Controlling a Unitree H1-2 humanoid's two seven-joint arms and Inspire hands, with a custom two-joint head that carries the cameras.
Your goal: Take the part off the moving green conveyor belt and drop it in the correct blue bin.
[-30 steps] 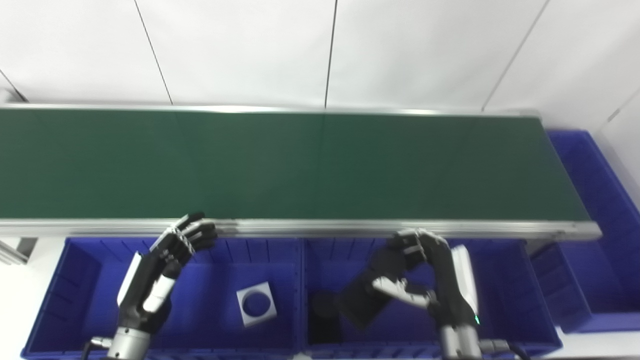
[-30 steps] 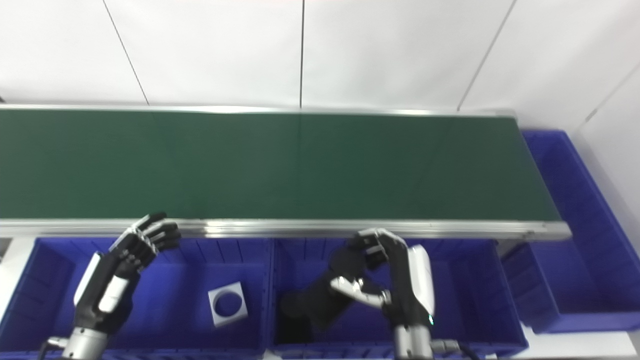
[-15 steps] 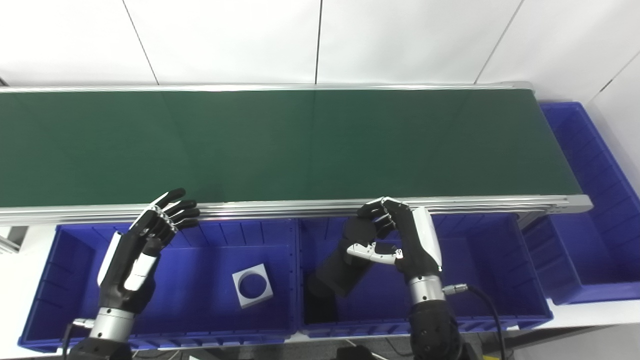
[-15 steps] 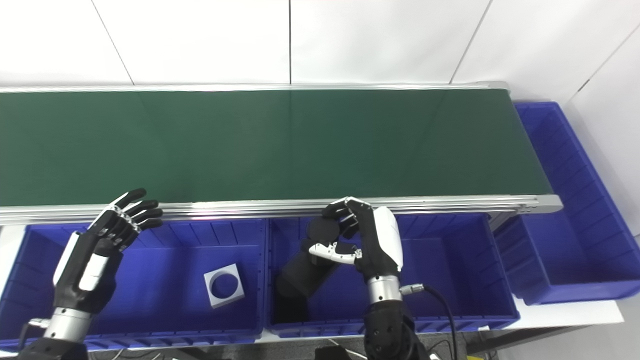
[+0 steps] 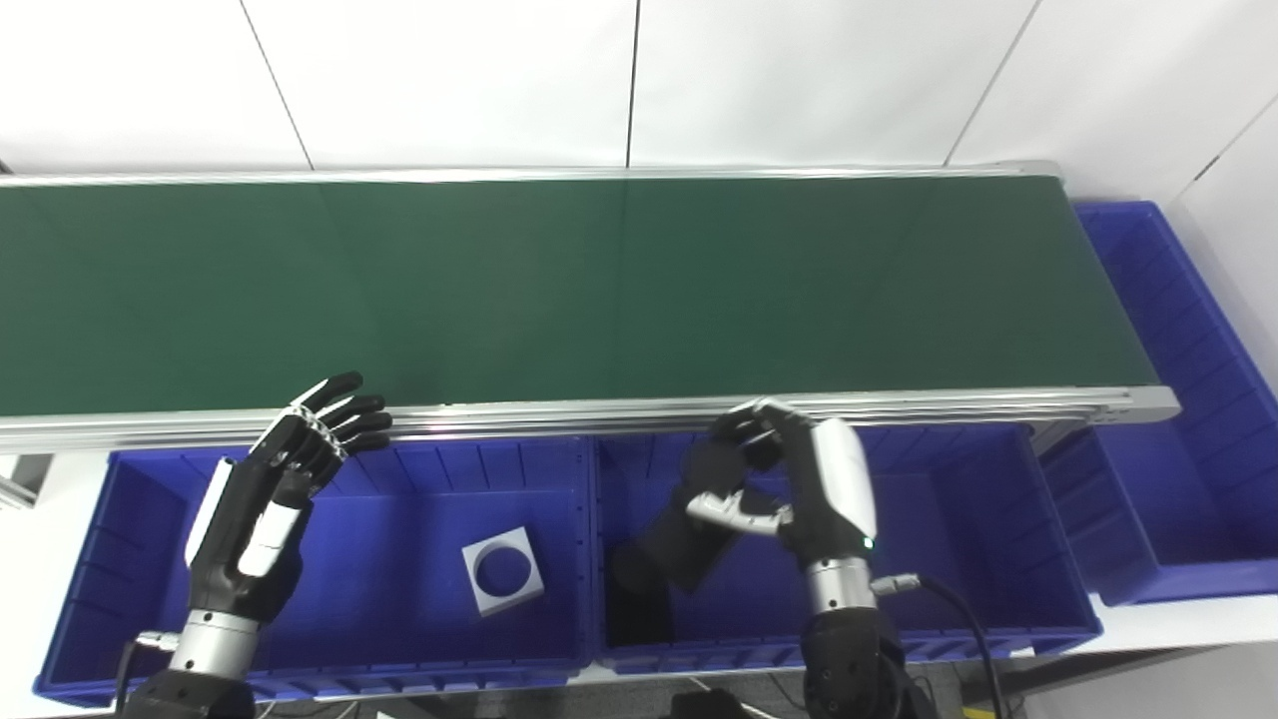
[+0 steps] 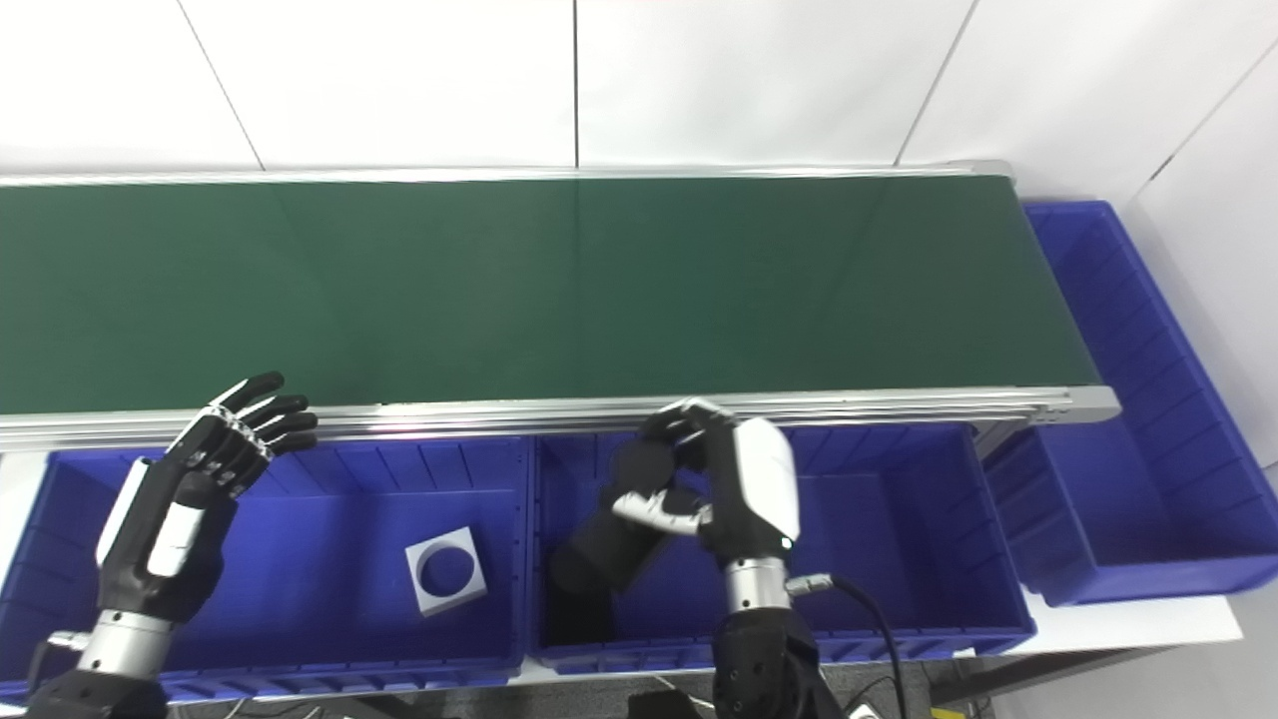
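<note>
The green conveyor belt (image 5: 599,290) carries no part in view. My right hand (image 5: 799,489) is shut on the upper end of a black part with a square plate and a round stem. It holds the part tilted, its lower end pointing down-left, over the left half of the middle blue bin (image 5: 958,539). A dark shape (image 5: 639,619) lies on that bin's floor under the part; I cannot tell whether it is shadow or another part. My left hand (image 5: 270,499) is open, fingers spread, over the left blue bin (image 5: 399,539) near the belt's front rail.
A white square part with a round hole (image 5: 502,584) lies in the left bin. A third blue bin (image 5: 1178,479) stands past the belt's right end. The aluminium front rail (image 5: 599,411) runs just behind both hands.
The camera shifted early on. Since half a second ago my right hand has turned a little and the black part has sunk slightly toward the middle bin. My left hand has barely moved.
</note>
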